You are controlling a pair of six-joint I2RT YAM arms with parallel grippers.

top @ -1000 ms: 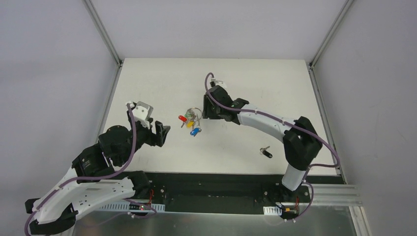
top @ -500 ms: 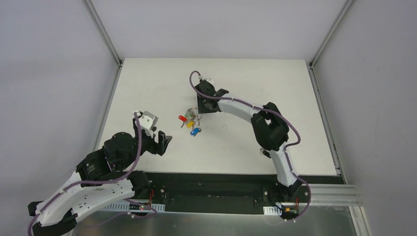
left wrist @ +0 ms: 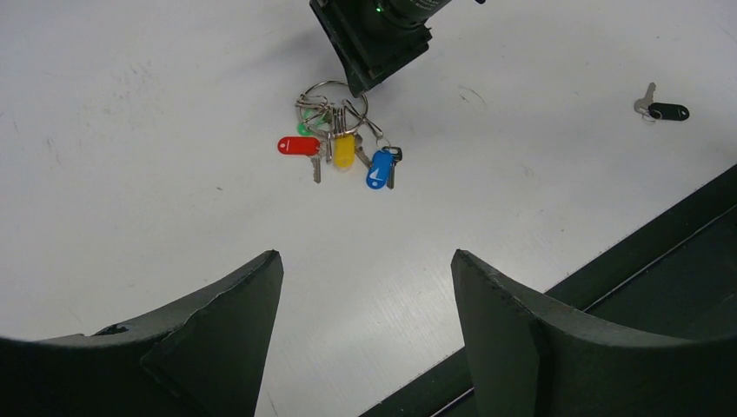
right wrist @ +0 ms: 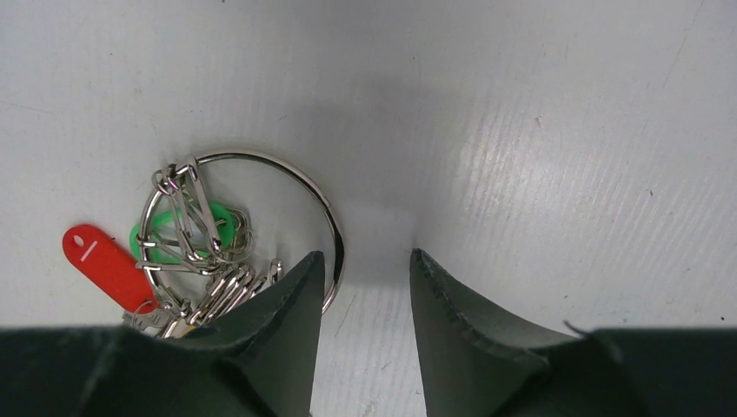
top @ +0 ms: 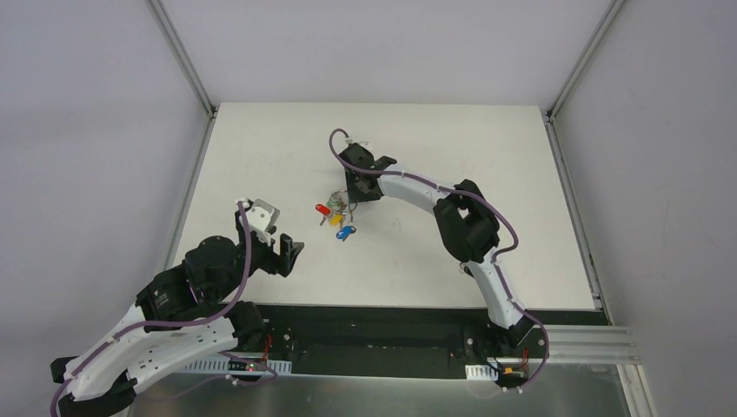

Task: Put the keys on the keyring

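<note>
Keyring: a thin split steel ring [right wrist: 338,239] lies flat near the middle of the bench [top: 261,156], with smaller rings and clips bunched on it.
Green key: its green head [right wrist: 146,239] is seen within the ring's loop, tangled among the small rings. Whether it is already threaded cannot be told.
Black key: this key [left wrist: 669,111] lies alone, well apart from the bunch, toward the near right of the bench. In the top view it is partly hidden by the right arm.
Other keys: a red key [left wrist: 298,145], a yellow key [left wrist: 345,149] and a blue key [left wrist: 379,168] are fanned out from the bunch on its near side.
Right gripper: the right gripper [right wrist: 365,261] is lowered over the ring with its fingers apart and nothing clamped. The ring's wire is seen just inside the gap, beside one finger.
Left gripper: the left gripper [left wrist: 365,256] is held apart and empty, well back from the bunch and pointed toward it.
Handling: the keys are judged light, stiff and slick, and likely to skate when nudged. The ring is judged springy, so its coils would have to be pried apart. The whole bunch would probably be dragged along with it.
Where to hold: the ring is best taken on its bare arc, away from the cluster. The black key is best taken across its plastic head, with the threading hole left free, though that hole is too small to be made out.
Surface: the bench is white, matt, flat and lightly scuffed. Little grip is expected from it.
Room: plain grey walls, metal corner posts and a dark rail along the near edge are seen.
</note>
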